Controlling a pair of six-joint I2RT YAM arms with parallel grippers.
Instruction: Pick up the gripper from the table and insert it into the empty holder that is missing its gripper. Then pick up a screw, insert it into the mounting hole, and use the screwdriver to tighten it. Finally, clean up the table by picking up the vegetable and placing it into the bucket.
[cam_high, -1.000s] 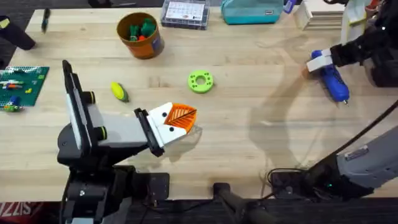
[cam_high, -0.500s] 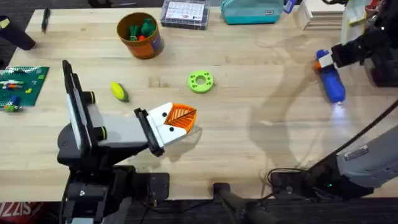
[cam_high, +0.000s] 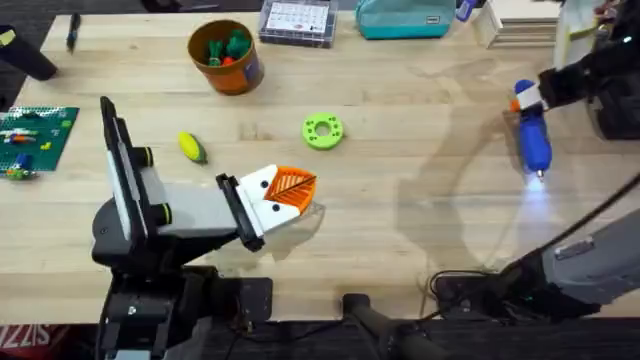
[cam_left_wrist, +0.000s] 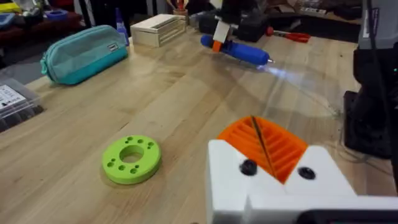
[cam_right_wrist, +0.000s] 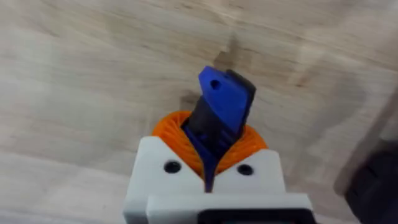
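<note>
While clamped on the screwdriver (cam_high: 533, 136) at far right, right gripper (cam_high: 527, 97); left gripper (cam_high: 290, 190) pressed closed near mid-table.

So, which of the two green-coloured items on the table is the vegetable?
The yellow oval with a green end, nearer the bucket. The other is a flat all-green ring disc.

We see an evenly bright tabletop (cam_high: 400, 200) under soft shadows; the screwdriver (cam_high: 533, 135) tip throws a pale glare patch, and the right wrist view is blurred.
</note>
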